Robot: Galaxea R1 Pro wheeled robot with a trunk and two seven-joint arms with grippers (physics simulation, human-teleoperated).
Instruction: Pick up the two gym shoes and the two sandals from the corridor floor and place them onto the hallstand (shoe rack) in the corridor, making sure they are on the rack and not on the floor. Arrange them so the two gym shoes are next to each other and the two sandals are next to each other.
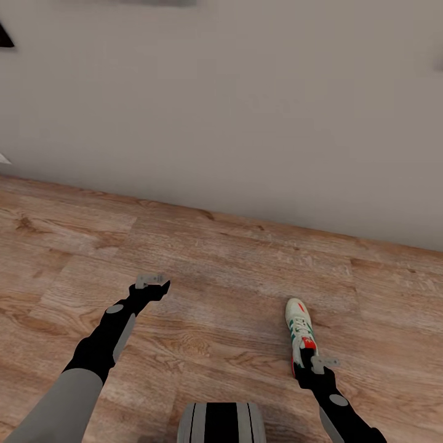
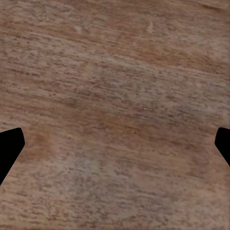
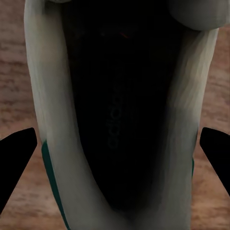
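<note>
Standing on corridor floor (image 1: 203,277): one gym shoe (image 1: 301,332), unshelved, right gripper (image 3: 115,167) jaws spread wide astride its heel end, ungripped; left gripper (image 1: 152,282) open, empty.

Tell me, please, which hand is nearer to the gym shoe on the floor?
The right hand. It is directly over the heel of the gym shoe, with fingers open. The left hand hangs over bare floor, well apart from the shoe.

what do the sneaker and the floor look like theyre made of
Gym shoe: seemingly smooth cream leather or synthetic, matte, with green stripes and a red tongue; dark lining inside, seen from the right wrist. Corridor floor: wood-look planks with printed-looking grain and knots, probably laminate, low sheen.
</note>
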